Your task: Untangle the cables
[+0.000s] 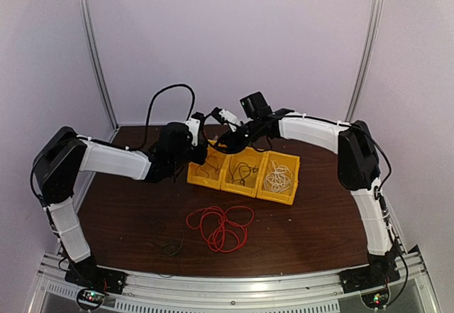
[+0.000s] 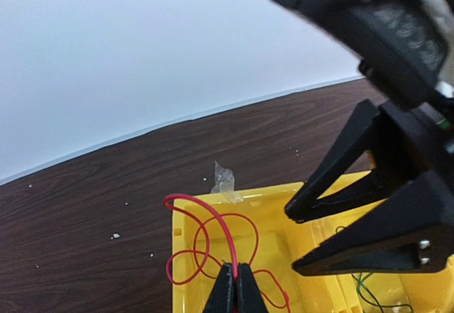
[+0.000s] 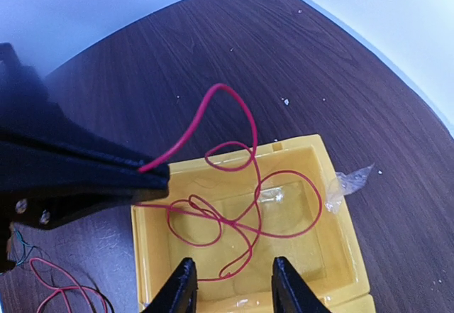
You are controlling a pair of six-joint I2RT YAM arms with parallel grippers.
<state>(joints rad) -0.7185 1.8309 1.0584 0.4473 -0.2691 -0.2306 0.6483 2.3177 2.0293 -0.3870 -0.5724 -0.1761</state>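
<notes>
My left gripper (image 2: 235, 266) is squeezed tight on the held red cable (image 3: 237, 210). The wire is pinched right at my fingertips. My right gripper (image 3: 235, 263) is slack. Its two fingers stand apart and grip nothing, just over the far end of the rim between the left and middle bins. From my left fingertips the held red cable goes up in one big loop. The rest of it lies in loose curls inside that bin.

Now I count. I have two grippers, close together over the same bin. There are three yellow bins in a row: the left bin, the middle bin (image 1: 240, 190) and the right bin (image 1: 294, 179). There are five cables. Two are red: the one I hold, and the loose red cable (image 1: 220, 228) out on the table (image 1: 319, 221). Two are dark: the binned dark cable (image 1: 245, 173) in the middle bin, and the small dark cable (image 1: 169, 245) on the table beside the red one. One is white: the white cable (image 1: 278, 178), curled in the right bin.

Only the top view shows all three bins and the white cable, but my fingertips are too small there to tell their grip. The left wrist view shows the pinch up close. The right wrist view shows the curls on the bin floor. Both wrist views show a tape scrap (image 3: 347, 185) at the bin's far corner.
</notes>
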